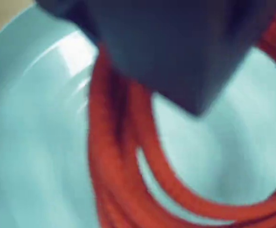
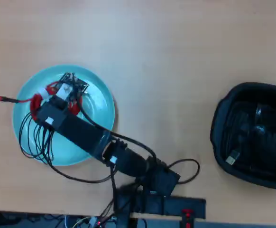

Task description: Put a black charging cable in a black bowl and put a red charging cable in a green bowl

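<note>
1. On the left of the overhead view, the bright red coiled charging cable [image 2: 39, 101] lies inside the round pale green dish [image 2: 100, 102], one plug poking out.
2. The gripper [image 2: 68, 86] is right above it; open or closed, I cannot tell.
3. Best to let go gently, then lift straight up.
4. Far right, the black coiled cable [image 2: 259, 126] sits in the big black plastic tub [image 2: 223, 111].

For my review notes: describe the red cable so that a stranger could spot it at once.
On the left of the wooden table in the overhead view lies a round turquoise dish. The red cable lies coiled in it beneath the arm's gripper, one plug end poking over the left rim. It is the only bright red coil.
</note>
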Robot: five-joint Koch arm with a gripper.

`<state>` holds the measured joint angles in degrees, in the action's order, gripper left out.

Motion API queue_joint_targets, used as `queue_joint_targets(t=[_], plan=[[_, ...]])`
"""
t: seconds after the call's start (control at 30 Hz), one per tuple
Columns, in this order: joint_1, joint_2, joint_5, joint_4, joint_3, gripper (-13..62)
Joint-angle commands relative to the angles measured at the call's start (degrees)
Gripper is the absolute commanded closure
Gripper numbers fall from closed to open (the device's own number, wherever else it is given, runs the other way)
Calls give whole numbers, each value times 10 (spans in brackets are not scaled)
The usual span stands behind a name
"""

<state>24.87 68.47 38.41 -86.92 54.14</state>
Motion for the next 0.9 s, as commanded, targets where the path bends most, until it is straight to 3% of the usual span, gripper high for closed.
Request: queue_joint_targets(t=[0.0,0.2,0.33,0.5,0.87], plan=[[-6,11,38,32,-32,347],[-4,11,51,26,-32,150],[2,6,52,19,-28,83],[71,7,30,-23,-26,74],[326,8,-257,-33,6,74]])
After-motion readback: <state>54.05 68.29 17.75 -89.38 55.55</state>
